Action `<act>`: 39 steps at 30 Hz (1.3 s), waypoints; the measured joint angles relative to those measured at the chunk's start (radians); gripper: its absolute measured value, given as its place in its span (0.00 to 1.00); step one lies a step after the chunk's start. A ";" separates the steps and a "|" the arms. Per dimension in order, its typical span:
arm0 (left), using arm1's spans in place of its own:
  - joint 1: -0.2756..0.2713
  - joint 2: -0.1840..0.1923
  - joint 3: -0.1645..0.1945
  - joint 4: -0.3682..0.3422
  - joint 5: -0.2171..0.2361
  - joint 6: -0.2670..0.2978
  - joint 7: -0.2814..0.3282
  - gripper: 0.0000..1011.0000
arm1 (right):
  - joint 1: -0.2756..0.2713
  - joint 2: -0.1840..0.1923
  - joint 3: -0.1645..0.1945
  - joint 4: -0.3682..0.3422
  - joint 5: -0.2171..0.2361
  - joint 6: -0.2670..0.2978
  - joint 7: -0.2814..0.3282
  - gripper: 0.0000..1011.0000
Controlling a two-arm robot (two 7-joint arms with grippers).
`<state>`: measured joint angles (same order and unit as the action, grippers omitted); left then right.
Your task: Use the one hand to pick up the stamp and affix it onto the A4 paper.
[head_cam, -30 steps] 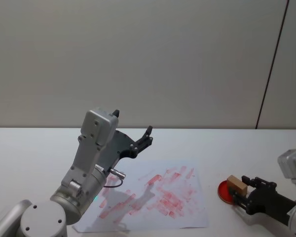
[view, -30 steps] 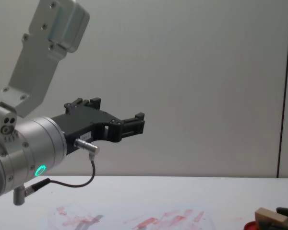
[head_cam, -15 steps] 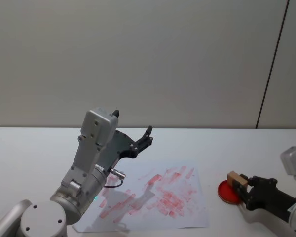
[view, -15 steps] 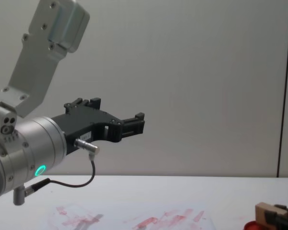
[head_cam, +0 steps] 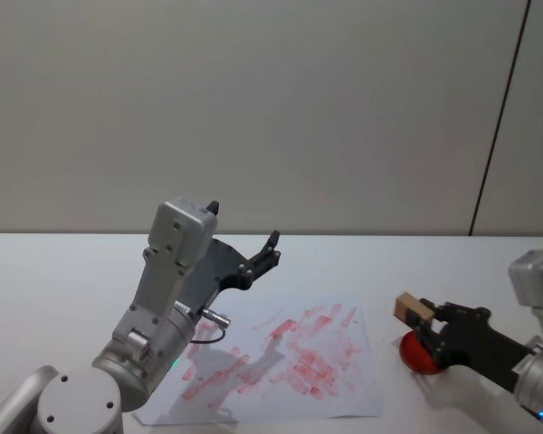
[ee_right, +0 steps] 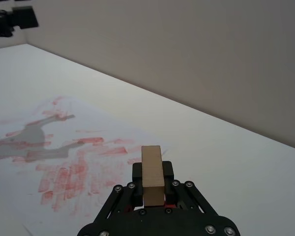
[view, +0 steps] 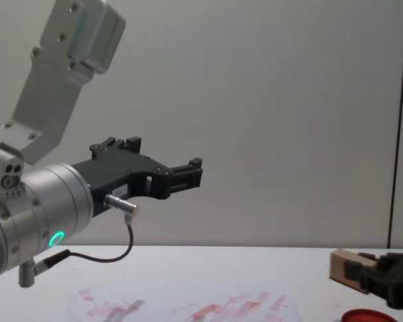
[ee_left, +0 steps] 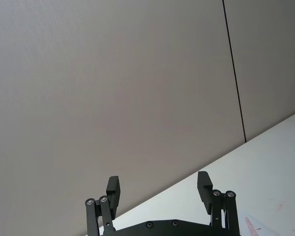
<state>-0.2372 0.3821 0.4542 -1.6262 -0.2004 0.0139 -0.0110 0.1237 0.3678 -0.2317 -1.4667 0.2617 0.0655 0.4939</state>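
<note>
- Head: shows right gripper clamped on the stamp, aloft just beside the red ink pad, near the A4 paper.
- Left wrist: shows left gripper spread apart.
- Right wrist: shows stamp pinched between fingers.
- Chest: shows stamp off the table.

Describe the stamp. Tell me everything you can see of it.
The stamp is a small rectangular block that looks like pale tan wood, with plain faces and no handle in view. The fingers of the right tool clamp its sides, and one end sticks out past the fingertips. It hangs clear of the table, above and slightly left of the round red ink pad, touching neither the pad nor the A4 paper. Its printing face cannot be seen.
</note>
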 joint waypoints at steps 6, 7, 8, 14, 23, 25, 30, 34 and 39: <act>0.000 0.000 0.000 0.000 0.000 0.000 0.000 0.99 | 0.006 -0.016 -0.017 -0.009 -0.010 -0.004 0.017 0.21; 0.000 0.000 0.000 0.000 0.000 0.000 0.000 0.99 | 0.008 -0.021 -0.023 -0.010 -0.016 -0.005 0.021 0.21; 0.000 0.000 0.000 0.000 0.000 0.000 0.000 0.99 | 0.009 -0.022 -0.025 -0.010 -0.019 -0.005 0.022 0.21; 0.000 0.000 0.000 0.000 0.000 0.000 0.000 0.99 | 0.020 -0.042 -0.048 0.006 -0.051 -0.006 0.028 0.21; 0.000 0.000 0.000 0.000 0.000 0.000 0.000 0.99 | 0.041 -0.070 -0.076 0.052 -0.104 -0.003 0.027 0.21; 0.000 0.000 0.000 0.000 0.000 0.000 0.000 0.99 | 0.044 -0.074 -0.080 0.061 -0.111 -0.001 0.026 0.21; 0.000 0.000 0.000 0.000 0.000 0.000 0.000 0.99 | 0.055 -0.087 -0.092 0.091 -0.137 0.003 0.023 0.21; 0.000 0.000 0.000 0.000 0.000 0.000 0.000 0.99 | 0.062 -0.094 -0.099 0.107 -0.152 0.006 0.022 0.21; 0.000 0.000 0.000 0.000 0.000 0.000 0.000 0.99 | 0.069 -0.101 -0.106 0.123 -0.164 0.010 0.022 0.21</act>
<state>-0.2372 0.3821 0.4542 -1.6262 -0.2004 0.0138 -0.0109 0.1931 0.2673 -0.3375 -1.3436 0.0976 0.0753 0.5158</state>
